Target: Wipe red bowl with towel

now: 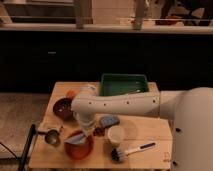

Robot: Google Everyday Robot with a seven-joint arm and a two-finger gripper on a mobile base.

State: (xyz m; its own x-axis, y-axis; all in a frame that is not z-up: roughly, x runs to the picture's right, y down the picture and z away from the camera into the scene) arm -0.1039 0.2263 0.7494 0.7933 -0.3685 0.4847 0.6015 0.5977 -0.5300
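A red-orange bowl (79, 148) sits near the front left of the wooden table (150, 132). A grey-blue towel (75, 140) hangs from my gripper over the bowl, against its left rim. My gripper (86, 131) hangs from the white arm (120, 104) just above the bowl's back rim, holding the towel. The wrist hides where the gripper meets the towel.
A dark red bowl (63, 108) stands at the left, an orange object (71, 93) behind it. A green tray (124, 84) is at the back. A blue sponge (109, 121), white cup (116, 135), dish brush (131, 150) and metal scoop (51, 136) lie nearby.
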